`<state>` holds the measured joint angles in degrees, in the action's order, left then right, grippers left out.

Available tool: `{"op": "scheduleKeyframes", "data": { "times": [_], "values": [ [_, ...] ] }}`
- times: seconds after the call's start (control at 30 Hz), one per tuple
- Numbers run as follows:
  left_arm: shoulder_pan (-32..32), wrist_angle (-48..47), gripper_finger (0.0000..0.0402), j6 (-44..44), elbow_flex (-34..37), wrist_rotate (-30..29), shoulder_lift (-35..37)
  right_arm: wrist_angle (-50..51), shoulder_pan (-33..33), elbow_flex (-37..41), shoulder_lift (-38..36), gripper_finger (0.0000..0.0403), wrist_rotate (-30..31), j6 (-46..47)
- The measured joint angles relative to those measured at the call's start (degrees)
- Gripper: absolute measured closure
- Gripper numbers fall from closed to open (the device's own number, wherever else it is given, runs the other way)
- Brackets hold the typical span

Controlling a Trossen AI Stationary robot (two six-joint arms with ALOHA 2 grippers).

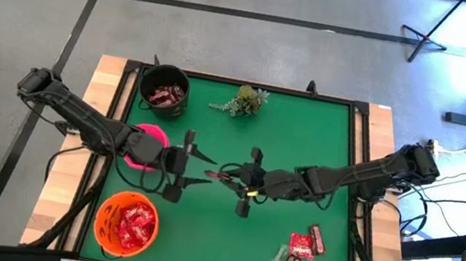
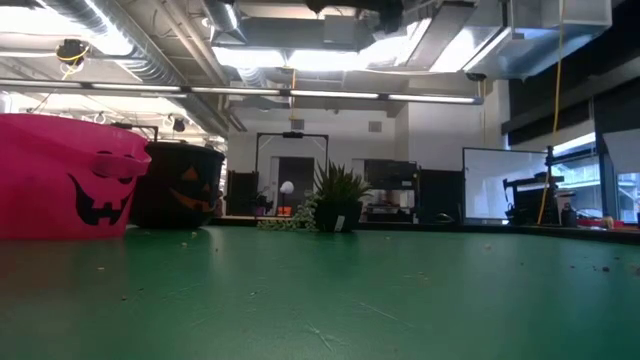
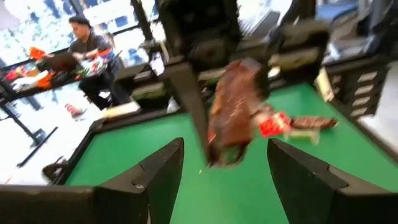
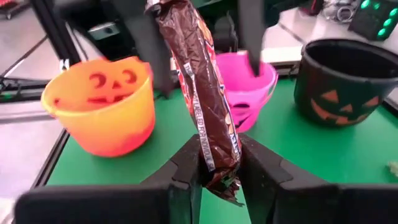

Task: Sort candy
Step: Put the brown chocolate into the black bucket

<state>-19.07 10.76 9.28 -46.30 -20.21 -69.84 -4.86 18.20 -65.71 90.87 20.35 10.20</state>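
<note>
Here the right gripper (image 4: 219, 167) has its jaws clamped on a brown candy bar (image 4: 202, 93), and the left gripper (image 3: 225, 168) waits with jaws apart. The bar could slip and drop onto the worktop (image 1: 303, 160) if the swap is rushed

The high view sits overhead, looking straight down on the whole table (image 1: 303, 160), both arms and some floor around it. The low view is right at tabletop level, facing level across the green mat into the room, with the pink bowl (image 2: 60, 175) and black bowl (image 2: 185, 185) close at one side and the sprig (image 2: 335, 200) farther back. The left wrist view looks forward past its own fingers (image 3: 155, 174) toward the right arm, room and a seated person (image 3: 87, 50) behind. The right wrist view faces the opposite way, very close, catching the orange bowl (image 4: 102, 102), pink and black bowls. So high, low and right wrist all share the pink and black bowls.
</note>
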Motion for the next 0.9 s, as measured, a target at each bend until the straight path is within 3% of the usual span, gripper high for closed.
{"op": "scheduleKeyframes", "data": {
  "times": [0.63,0.9],
  "values": [
    [2.4,6.8,0.018,0.4,0.0,1.4,0.0,-8.2,-2.6,0.0,0.4,0.0315,-2.2,-3.1],
    [2.6,7.4,0.0235,3.0,0.0,1.4,0.0,-8.4,-2.5,0.0,0.4,0.0315,-2.2,-3.1]
  ]
}}
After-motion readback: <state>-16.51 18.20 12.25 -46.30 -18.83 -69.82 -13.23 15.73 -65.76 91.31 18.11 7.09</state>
